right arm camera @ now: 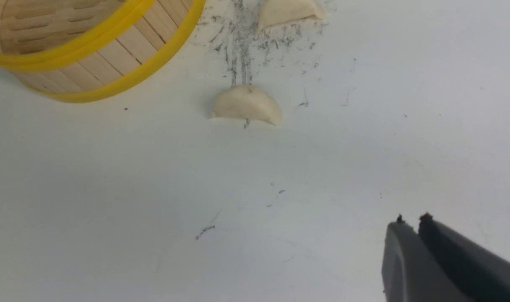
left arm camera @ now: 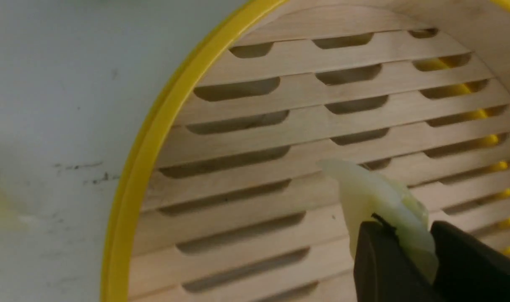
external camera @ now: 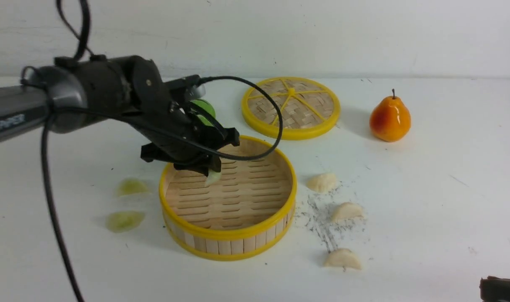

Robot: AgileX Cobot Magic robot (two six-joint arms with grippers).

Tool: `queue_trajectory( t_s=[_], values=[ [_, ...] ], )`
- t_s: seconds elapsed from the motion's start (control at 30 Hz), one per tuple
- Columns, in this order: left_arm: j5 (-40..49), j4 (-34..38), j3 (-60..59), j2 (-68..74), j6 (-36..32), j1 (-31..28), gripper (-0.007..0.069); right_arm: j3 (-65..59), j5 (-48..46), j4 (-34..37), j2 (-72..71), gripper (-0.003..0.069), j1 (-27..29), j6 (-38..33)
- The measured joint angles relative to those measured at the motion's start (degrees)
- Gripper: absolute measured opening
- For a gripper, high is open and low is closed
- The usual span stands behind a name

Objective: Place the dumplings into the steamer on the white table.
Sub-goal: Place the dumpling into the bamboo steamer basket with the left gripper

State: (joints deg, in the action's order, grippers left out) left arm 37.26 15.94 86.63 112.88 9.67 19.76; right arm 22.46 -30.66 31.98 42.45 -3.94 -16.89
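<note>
The steamer (external camera: pixel 230 235) stands on the white table (external camera: pixel 427 201), and its slatted floor (left arm camera: pixel 259 167) shows nothing lying on it. Over its far left part my left gripper (external camera: pixel 211 170) is shut on a pale green dumpling (external camera: pixel 213 178), which juts from between the black fingers (left arm camera: pixel 376 268) just above the slats (left arm camera: pixel 376 197). Two green dumplings (external camera: pixel 131 186) (external camera: pixel 124 220) lie to the steamer's left. Three cream ones (external camera: pixel 322 182) (external camera: pixel 346 211) (external camera: pixel 343 258) lie to its right. My right gripper (right arm camera: pixel 411 219) hovers shut and empty over bare table, short of the nearest cream dumpling (right arm camera: pixel 246 105).
The woven yellow-rimmed lid (external camera: pixel 290 107) lies flat behind the steamer, and an orange pear (external camera: pixel 390 119) stands at the back right. Grey scuff marks (external camera: pixel 322 222) streak the table among the cream dumplings. The left arm's black cable (external camera: pixel 276 126) loops over the steamer's far rim.
</note>
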Motion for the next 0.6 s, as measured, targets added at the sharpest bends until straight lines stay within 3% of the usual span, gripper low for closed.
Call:
queue_trajectory(
  t_s=[0.2, 0.5, 0.6],
  values=[
    [-0.06, -0.04, 3.76, 5.02, -0.41, 0.0, 0.0129, 0.0, -0.07, 0.17, 0.0, 0.0059, 0.0, 0.0],
    [-0.28, -3.09, 4.97, 5.92, -0.59, 0.0, 0.0332, 0.0, -0.07, 0.17, 0.0, 0.0064, 0.0, -0.02],
    [3.2, -4.77, 7.32, 5.46, -0.59, 0.0, 0.0363, 0.0, -0.07, 0.17, 0.0, 0.0065, 0.0, -0.02]
  ],
)
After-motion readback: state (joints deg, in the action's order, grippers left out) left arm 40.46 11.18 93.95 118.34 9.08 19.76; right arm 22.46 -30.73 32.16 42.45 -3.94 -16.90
